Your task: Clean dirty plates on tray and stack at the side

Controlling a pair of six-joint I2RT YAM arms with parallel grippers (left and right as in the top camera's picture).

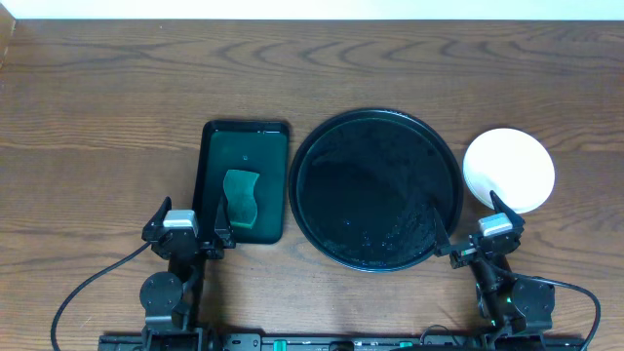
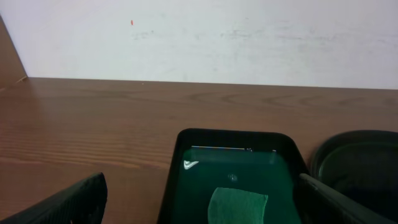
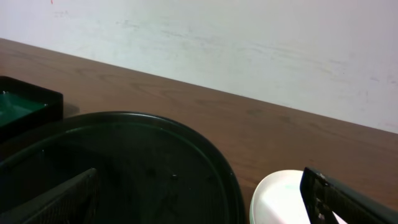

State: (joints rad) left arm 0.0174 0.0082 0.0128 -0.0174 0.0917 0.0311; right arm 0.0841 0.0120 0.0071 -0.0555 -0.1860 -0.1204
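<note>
The round black tray [image 1: 375,185] lies at centre right with nothing on it. A white plate [image 1: 508,171] rests on the table just right of it; whether other plates lie under it I cannot tell. My right gripper [image 1: 465,210] stands open at the near edge, straddling the gap between tray and plate. In the right wrist view its fingers [image 3: 65,199] frame the tray [image 3: 155,168] and the plate [image 3: 280,199]. My left gripper [image 1: 191,213] is open too, at the near left corner of the green tray, holding nothing. The left wrist view catches the black tray's edge [image 2: 360,162].
A rectangular dark green tray [image 1: 244,146] left of the black tray holds a green sponge [image 1: 241,200], also seen between the left fingers as the sponge [image 2: 239,205] in the green tray [image 2: 236,152]. Bare wooden table extends behind and to the far left. Cables run near the arm bases.
</note>
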